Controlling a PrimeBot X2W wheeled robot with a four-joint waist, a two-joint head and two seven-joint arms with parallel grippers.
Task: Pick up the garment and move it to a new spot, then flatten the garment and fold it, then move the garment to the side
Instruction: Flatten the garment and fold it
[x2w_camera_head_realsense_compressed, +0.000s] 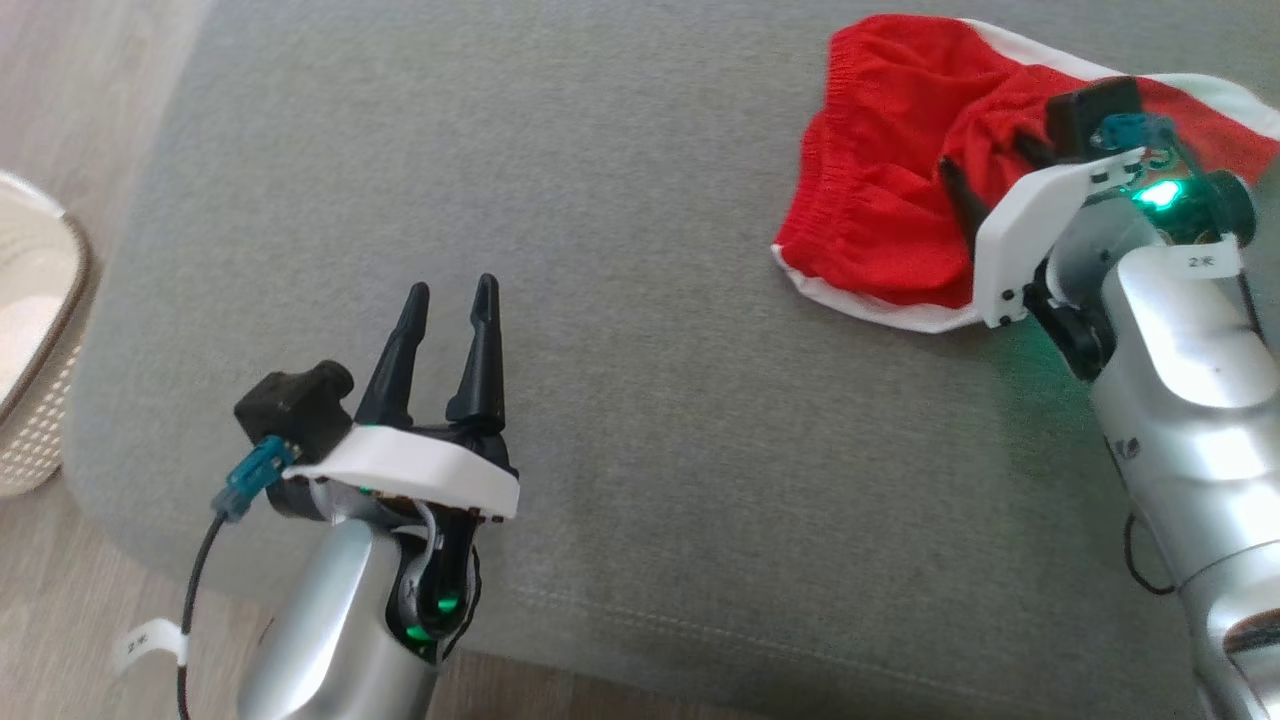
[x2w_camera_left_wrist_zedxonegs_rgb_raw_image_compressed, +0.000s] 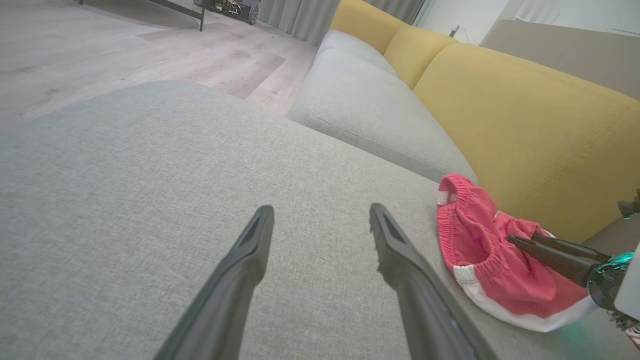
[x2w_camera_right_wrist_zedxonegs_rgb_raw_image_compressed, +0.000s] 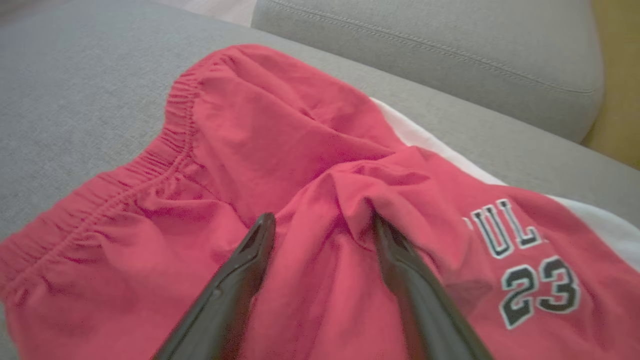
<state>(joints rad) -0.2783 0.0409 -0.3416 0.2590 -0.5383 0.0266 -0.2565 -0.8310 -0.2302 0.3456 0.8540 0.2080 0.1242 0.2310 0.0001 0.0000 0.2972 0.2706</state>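
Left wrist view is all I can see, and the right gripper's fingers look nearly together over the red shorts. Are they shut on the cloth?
Observer: No. In the right wrist view the right gripper stands open, with a raised fold of the red shorts between its fingers.
Operator: Any print on them?
Observer: Yes, a black and white number 23 with letters above it, near the white trim.
Operator: Anything off the robot's left?
Observer: The head view shows a pale basket on the floor beside the grey cushion.
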